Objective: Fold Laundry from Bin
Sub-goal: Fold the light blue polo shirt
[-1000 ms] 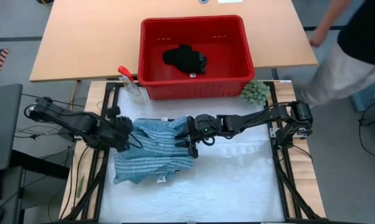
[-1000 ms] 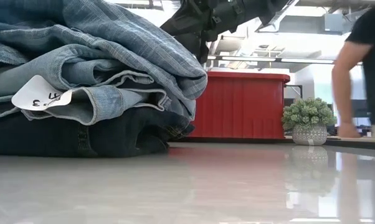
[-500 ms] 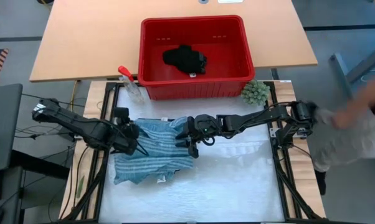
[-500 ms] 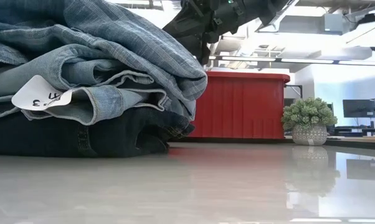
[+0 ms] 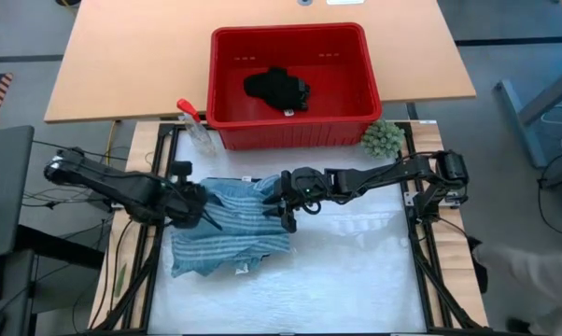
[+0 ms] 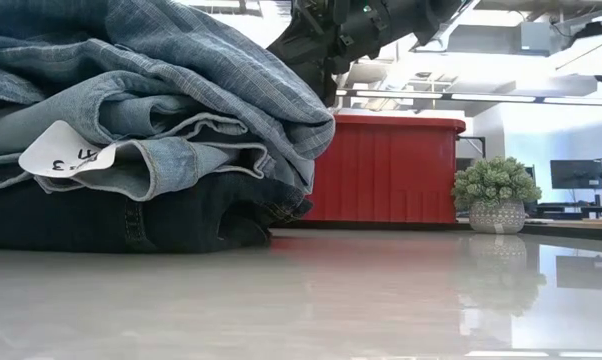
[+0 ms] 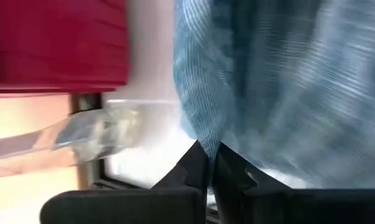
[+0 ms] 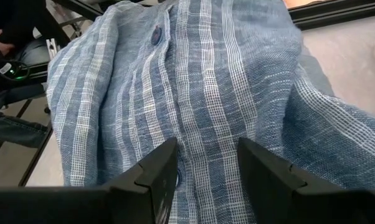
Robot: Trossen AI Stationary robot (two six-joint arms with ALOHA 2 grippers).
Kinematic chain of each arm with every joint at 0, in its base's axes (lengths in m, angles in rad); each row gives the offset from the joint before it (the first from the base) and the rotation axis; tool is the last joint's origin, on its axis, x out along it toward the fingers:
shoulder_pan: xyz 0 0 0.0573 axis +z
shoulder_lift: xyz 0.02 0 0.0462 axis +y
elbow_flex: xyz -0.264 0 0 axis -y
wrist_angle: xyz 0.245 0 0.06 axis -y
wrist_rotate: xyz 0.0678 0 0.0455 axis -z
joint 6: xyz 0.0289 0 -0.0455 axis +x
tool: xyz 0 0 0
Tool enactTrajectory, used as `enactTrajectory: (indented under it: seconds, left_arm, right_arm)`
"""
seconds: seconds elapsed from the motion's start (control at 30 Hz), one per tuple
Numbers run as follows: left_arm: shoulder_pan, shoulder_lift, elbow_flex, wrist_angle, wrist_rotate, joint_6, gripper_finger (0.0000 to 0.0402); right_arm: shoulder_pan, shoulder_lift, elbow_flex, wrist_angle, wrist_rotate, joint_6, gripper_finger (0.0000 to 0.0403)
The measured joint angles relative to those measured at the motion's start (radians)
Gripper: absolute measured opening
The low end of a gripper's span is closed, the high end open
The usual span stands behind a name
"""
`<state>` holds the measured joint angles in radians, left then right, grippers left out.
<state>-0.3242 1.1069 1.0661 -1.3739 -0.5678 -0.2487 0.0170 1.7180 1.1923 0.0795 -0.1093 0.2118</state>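
- Folding the striped shirt (image 5: 230, 224), spread on a stack of folded clothes before the bin (image 5: 295, 126).
- Left gripper (image 5: 206, 207): fingers pinched shut on the shirt's left edge.
- Right gripper (image 5: 288, 213): fingers half open, astride the right edge, not clamped.
- Next, likely: close right, then carry both edges over.

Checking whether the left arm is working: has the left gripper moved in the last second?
Yes. The left gripper turned and closed on the striped shirt.

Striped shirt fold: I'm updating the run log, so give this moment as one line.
step: folding striped shirt | left gripper: shut on shirt edge | right gripper: open over shirt | red bin: black piece inside
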Motion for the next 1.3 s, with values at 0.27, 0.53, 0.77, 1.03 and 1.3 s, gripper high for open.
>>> enactTrajectory:
  seconds: [0.27, 0.53, 0.77, 1.03, 1.3]
  left_arm:
    - [-0.011, -0.126, 0.090, -0.155, 0.165, -0.157, 0.0000]
    - [-0.011, -0.137, 0.090, -0.197, 0.304, -0.244, 0.0000]
    - [-0.010, -0.100, 0.090, -0.197, 0.516, -0.247, 0.0000]
    - [-0.009, -0.096, 0.090, -0.198, 0.479, -0.375, 0.0000]
    - [-0.009, -0.108, 0.152, -0.189, 0.437, -0.518, 0.0035]
  right_arm:
    - [-0.001, 0.000, 0.023, -0.011, -0.002, 0.000, 0.0195]
    - [0.000, 0.002, 0.229, -0.021, -0.020, 0.057, 0.0195]
    - [0.000, 0.054, 0.257, 0.008, 0.029, 0.056, 0.0195]
    - [0.010, 0.235, 0.256, 0.118, -0.003, 0.109, 0.0195]
    - [0.014, 0.298, 0.256, 0.099, 0.001, 0.105, 0.0195]
